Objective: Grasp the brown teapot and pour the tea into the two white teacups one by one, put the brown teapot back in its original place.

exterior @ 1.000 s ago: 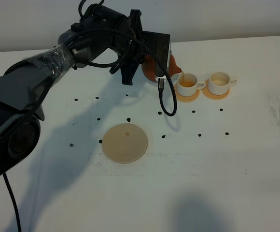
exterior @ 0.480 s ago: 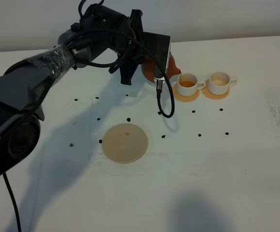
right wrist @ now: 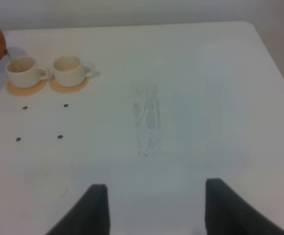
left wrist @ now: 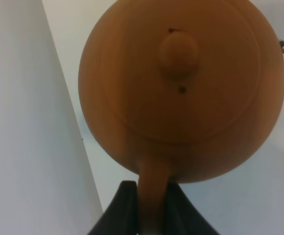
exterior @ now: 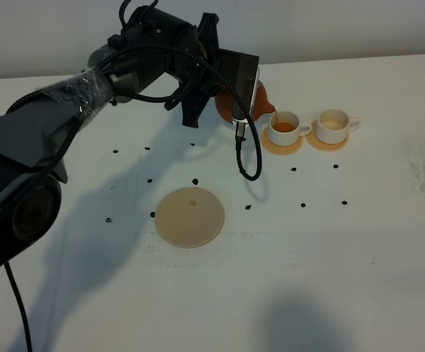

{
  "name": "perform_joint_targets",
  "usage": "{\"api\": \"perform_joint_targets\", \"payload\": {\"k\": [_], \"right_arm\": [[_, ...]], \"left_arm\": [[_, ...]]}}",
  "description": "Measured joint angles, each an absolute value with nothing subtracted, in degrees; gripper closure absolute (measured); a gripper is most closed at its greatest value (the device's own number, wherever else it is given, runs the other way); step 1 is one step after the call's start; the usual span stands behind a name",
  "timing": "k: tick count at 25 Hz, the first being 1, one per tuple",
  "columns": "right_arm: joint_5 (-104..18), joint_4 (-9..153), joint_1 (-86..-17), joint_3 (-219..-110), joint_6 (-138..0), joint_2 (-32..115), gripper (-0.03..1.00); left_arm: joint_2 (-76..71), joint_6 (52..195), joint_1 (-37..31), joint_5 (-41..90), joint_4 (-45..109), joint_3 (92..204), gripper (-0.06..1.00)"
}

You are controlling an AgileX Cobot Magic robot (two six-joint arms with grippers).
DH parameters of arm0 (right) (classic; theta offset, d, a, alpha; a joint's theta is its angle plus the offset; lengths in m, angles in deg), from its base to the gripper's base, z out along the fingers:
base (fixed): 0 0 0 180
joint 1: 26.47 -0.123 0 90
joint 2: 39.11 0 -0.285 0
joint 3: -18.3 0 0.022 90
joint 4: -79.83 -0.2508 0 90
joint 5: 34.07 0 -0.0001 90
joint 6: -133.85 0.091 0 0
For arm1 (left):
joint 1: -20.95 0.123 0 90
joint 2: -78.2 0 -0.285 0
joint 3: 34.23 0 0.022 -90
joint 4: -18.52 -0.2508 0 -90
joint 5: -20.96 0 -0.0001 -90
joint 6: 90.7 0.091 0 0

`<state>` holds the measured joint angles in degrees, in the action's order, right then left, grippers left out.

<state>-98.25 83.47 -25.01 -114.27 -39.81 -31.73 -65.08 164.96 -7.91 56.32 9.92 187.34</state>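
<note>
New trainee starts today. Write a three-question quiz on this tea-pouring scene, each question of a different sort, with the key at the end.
1. True or false: the brown teapot stands on the tan disc.
2. Which cup has tea in it? A) the teacup nearer the teapot B) the farther teacup C) both
3. What lies under each teacup?
Key: 1 false, the left gripper holds it by the handle, away from the disc. 2 A, the farther teacup looks empty. 3 an orange coaster.

we count one brown teapot, two white teacups, two orange coasters and one tan disc.
</note>
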Motion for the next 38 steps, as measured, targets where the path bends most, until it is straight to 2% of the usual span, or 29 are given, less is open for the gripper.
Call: {"api": "perform_joint_targets", "payload": {"k": [38], "right_arm": [[-98.25,83.47,-25.01,-114.27,-39.81,-31.73,0.54]], "left_arm": [[-65.08,166.59,-8.42,55.50,7.51,187.34,0.83]]}}
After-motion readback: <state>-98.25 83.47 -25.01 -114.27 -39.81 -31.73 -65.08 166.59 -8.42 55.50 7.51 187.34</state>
